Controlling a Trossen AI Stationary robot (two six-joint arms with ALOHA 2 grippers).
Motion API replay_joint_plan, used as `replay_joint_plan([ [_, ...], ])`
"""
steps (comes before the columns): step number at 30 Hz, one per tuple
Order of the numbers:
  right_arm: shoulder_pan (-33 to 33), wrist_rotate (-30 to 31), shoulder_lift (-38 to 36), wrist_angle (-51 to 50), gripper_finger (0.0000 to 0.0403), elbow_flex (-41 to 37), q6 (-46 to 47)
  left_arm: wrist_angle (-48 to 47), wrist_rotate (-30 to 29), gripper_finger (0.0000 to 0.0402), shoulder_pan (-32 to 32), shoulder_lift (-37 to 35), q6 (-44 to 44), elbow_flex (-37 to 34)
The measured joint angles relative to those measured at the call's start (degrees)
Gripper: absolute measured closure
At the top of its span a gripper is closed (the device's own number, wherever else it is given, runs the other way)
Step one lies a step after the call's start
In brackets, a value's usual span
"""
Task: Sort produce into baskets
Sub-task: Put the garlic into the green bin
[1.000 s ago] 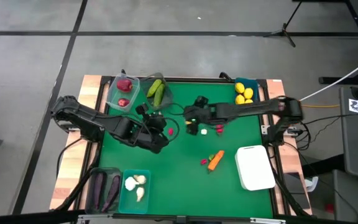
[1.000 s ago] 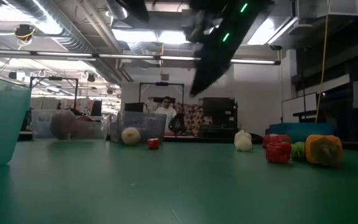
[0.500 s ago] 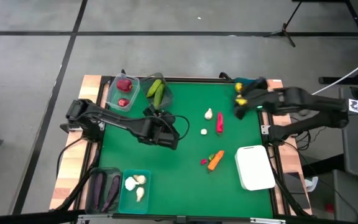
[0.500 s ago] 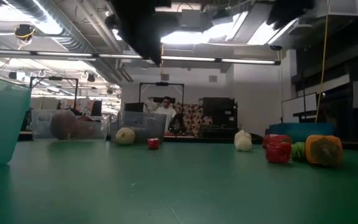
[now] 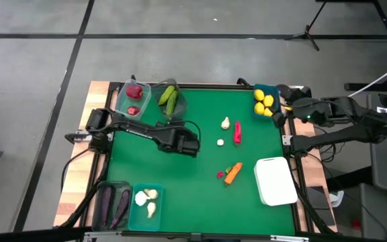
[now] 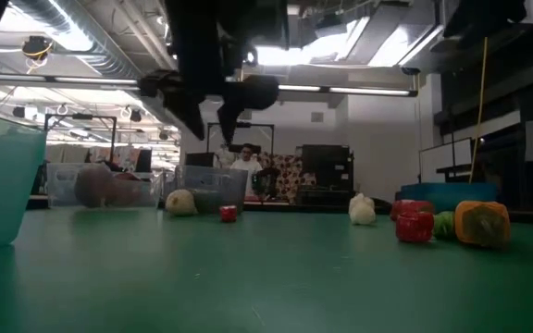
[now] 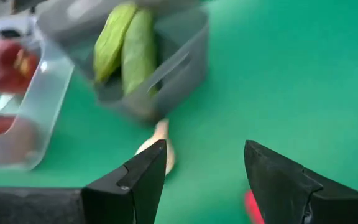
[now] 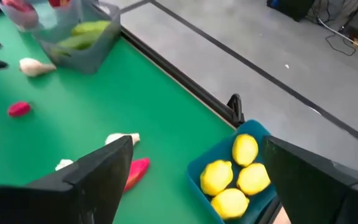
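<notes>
Left gripper [image 5: 195, 142], dark fingers apart and empty, is hovering mid-table. Right gripper [image 8: 191, 180] is gaping wide above the blue translucent tub [image 5: 275, 91] of glossy yellow lemons [image 5: 264, 103], far right corner.

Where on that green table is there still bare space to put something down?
The widest bare patch lies along the near edge, between the teal tub of garlic and the white tray. The centre is crowded: garlic bulbs, a red pepper, the carrot and the left gripper, hanging open.
</notes>
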Motion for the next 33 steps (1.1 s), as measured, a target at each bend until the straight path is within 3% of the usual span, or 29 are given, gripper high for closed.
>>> replay_joint_plan([
  [4, -0.02, -0.20, -0.28, 0.28, 0.0052, -2.15, 0.01, -7.60, 7.75, 0.0197, 0.86, 1.18, -1.94, 0.00],
  [14, -0.04, 0.28, 0.00, 1.82, 0.0052, -2.86, -0.20, -6.49, 10.60, 0.0198, 4.34, 2.28, -2.13, -0.57],
  [20, -0.04, 0.30, 0.00, 1.59, 0.0052, -2.86, -0.32, -0.11, 11.26, 0.0198, 5.98, 2.06, -2.40, -6.88],
  [26, -0.04, 0.30, 0.02, 1.61, 0.0052, -2.86, -0.66, 13.08, 11.65, 0.0198, 8.15, 2.10, 0.73, -14.21],
  [33, -0.04, 0.29, 0.02, 1.65, 0.0052, -2.86, -0.20, 21.61, 12.35, 0.0199, 9.65, 1.99, 5.66, -17.88],
])
